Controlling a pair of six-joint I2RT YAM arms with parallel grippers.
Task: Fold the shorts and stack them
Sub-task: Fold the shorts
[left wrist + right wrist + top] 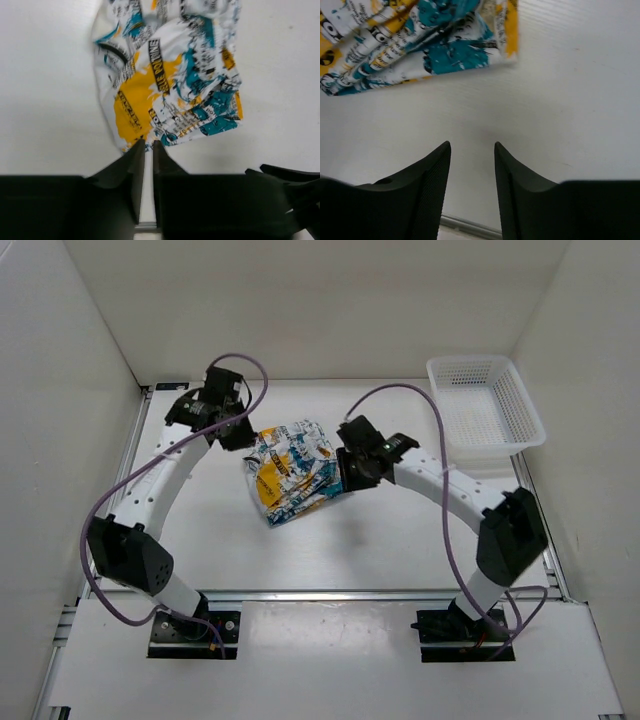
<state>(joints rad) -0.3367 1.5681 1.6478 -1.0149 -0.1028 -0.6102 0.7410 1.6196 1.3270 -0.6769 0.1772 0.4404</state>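
The shorts [292,472] lie crumpled between the arms, the left gripper [148,146] pinched nearly closed at their edge and the right gripper [472,150] partly open just short of them.

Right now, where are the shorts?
In the top view the shorts lie crumpled on the table near its middle, between the two sets of jaws, with the basket off to the far right.

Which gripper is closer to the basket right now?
Right. The right gripper sits at the right edge of the shorts, with the basket beyond it in the far right corner. The left gripper is across the shorts, farther from the basket.
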